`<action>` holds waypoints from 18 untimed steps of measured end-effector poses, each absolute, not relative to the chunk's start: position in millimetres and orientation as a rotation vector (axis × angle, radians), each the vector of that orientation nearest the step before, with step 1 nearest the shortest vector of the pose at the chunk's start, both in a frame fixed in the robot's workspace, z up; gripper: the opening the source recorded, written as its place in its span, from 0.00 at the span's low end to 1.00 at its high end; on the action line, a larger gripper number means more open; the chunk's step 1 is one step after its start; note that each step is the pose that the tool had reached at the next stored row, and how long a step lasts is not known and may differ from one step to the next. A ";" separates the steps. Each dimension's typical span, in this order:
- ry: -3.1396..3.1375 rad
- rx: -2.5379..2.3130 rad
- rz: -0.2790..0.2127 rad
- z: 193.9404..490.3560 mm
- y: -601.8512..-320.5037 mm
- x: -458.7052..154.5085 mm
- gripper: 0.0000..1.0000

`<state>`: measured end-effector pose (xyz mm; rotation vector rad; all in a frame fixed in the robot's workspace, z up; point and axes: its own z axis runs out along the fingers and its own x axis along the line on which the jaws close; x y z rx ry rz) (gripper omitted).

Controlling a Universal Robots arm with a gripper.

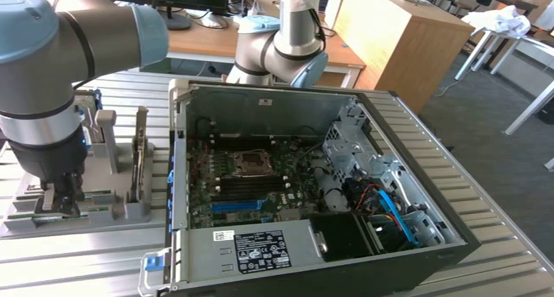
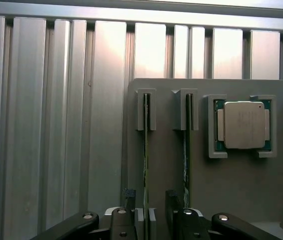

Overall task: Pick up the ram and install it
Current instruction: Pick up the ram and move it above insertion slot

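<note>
Since the ram (image 2: pixel 145 165) stands on edge in its slot, the wrist view gives just a thin green strip with a dark rim. Its chips and sticker face sideways, so nothing on it can be read. It sits in the grey holder (image 2: pixel 241 200), far end caught in a slotted post.

Pincer (image 2: pixel 149 212) is released. The jaws are apart and straddle the near end of the ram, one finger (image 2: pixel 173 202) on each side with a gap on both, no contact.

Second stick (image 2: pixel 186 150) stands parallel just beside the ram, outside the jaws. Processor (image 2: pixel 243 125) lies flat in its own pocket past the second stick; the print on its lid is too faint to read.

Holder lies on the ribbed metal table (image 2: pixel 46 125). In the exterior view the pincer (image 1: pixel 59 203) is low over the holder, at the exterior view's left of the open computer case (image 1: pixel 259 109). Power supply (image 1: pixel 259 248) in the case carries a white sticker and a black label, text too small to make out.
</note>
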<state>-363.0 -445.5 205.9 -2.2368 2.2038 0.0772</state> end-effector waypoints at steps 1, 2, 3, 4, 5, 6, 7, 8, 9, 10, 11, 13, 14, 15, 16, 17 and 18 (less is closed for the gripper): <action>2.204 -2.237 0.077 205.9 -445.5 -362.2 0.37; 2.204 -2.237 0.077 205.9 -445.5 -361.9 0.37; 2.204 -2.237 0.077 205.9 -445.5 -361.9 0.37; 2.204 -2.237 0.077 205.9 -445.5 -361.9 0.37; 2.204 -2.237 0.077 205.9 -445.5 -361.9 0.37; 2.204 -2.237 0.077 206.0 -445.7 -361.8 0.37; 2.204 -2.237 0.077 205.9 -446.1 -361.7 0.37; 2.204 -2.237 0.077 205.9 -446.6 -361.7 0.37; 2.204 -2.237 0.077 205.9 -447.2 -361.8 0.37; 2.204 -2.237 0.077 205.9 -447.7 -361.8 0.37; 2.204 -2.237 0.077 206.0 -448.0 -361.8 0.37; 2.204 -2.237 0.077 205.9 -448.6 -361.8 0.37; 2.204 -2.237 0.077 205.9 -448.6 -361.8 0.37; 2.204 -2.237 0.077 205.9 -448.6 -361.8 0.37; 2.204 -2.237 0.077 205.8 -448.7 -361.8 0.37; 2.204 -2.237 0.077 205.3 -448.7 -361.8 0.37; 2.204 -2.237 0.077 204.8 -448.7 -361.8 0.37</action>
